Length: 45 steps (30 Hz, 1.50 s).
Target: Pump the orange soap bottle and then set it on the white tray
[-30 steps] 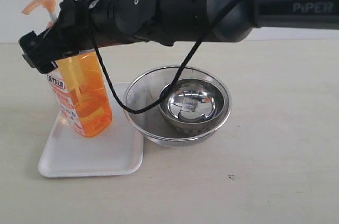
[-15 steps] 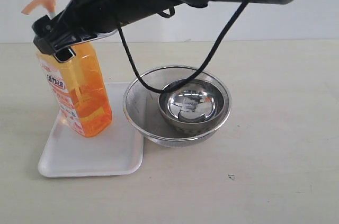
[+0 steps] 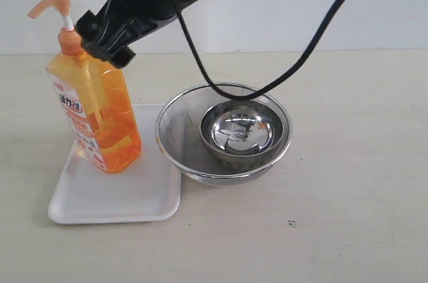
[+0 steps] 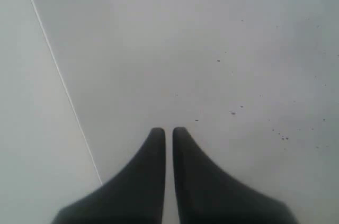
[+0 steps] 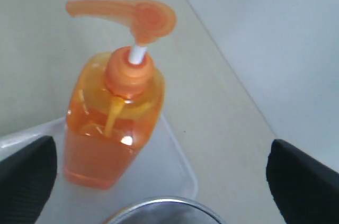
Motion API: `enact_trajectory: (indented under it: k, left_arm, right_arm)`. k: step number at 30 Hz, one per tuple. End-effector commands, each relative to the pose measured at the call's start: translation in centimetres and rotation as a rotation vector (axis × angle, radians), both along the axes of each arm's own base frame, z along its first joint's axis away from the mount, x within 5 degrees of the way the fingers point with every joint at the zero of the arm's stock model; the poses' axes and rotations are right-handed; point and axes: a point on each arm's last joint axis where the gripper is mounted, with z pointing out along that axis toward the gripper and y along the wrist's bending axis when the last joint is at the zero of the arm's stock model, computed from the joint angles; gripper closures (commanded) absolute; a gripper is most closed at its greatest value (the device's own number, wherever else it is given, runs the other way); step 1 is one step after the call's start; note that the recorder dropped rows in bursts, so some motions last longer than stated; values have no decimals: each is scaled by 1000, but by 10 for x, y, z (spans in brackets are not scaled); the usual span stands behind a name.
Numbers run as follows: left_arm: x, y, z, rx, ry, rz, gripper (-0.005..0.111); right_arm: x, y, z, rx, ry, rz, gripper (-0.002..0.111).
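The orange soap bottle (image 3: 99,119) stands upright on the back part of the white tray (image 3: 117,197), with its pump head and white stem raised. My right gripper (image 3: 103,41) hovers just to the right of the bottle's neck, open and touching nothing. In the right wrist view the bottle (image 5: 111,123) sits on the tray (image 5: 177,163), ahead of the widely spread right gripper (image 5: 165,181), which holds nothing. My left gripper (image 4: 169,131) is shut and empty over a plain pale surface; it does not show in the exterior view.
A wide steel bowl (image 3: 180,137) with a smaller steel bowl (image 3: 241,132) inside it stands right against the tray's right side. Its rim (image 5: 164,209) lies well below the right gripper and off to its right. The right arm's black cable (image 3: 221,89) hangs above the bowls.
My right gripper, which was around the bottle's upper body a second ago, has lifted up and back to the right. The bottle stays standing on the tray.
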Motion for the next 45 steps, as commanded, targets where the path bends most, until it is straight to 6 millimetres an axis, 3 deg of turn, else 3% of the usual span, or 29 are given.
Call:
enact_trajectory:
  k: [1, 5, 9, 23, 26, 27, 31, 39, 45]
  left_arm:
    - [-2, 1, 1, -1, -5, 5, 102]
    - [-2, 1, 1, -1, -5, 5, 102]
    - [-2, 1, 1, -1, -5, 5, 102]
    - [-1, 2, 1, -4, 4, 12, 102]
    - [-1, 2, 0, -5, 6, 13, 102]
    - [-1, 2, 0, -5, 7, 14, 102]
    - [-1, 2, 0, -7, 13, 19, 102]
    - [1, 3, -5, 87, 64, 48, 102]
    - [3, 3, -12, 49, 138, 56, 102]
  right_arm:
    - [-2, -23, 23, -72, -90, -94, 10]
    - [-1, -40, 27, -215, -132, -170, 11]
    - [-3, -45, 18, -294, -57, -199, 11]
    - [0, -37, -9, -350, 74, -199, 13]
    - [0, -36, -10, -352, 75, -199, 29]
    - [0, -36, -10, -352, 75, -199, 41]
    - [1, -36, -10, -345, 70, -196, 105]
    - [2, -33, -7, -327, 25, -171, 106]
    - [4, -29, -4, -277, -1, -162, 109]
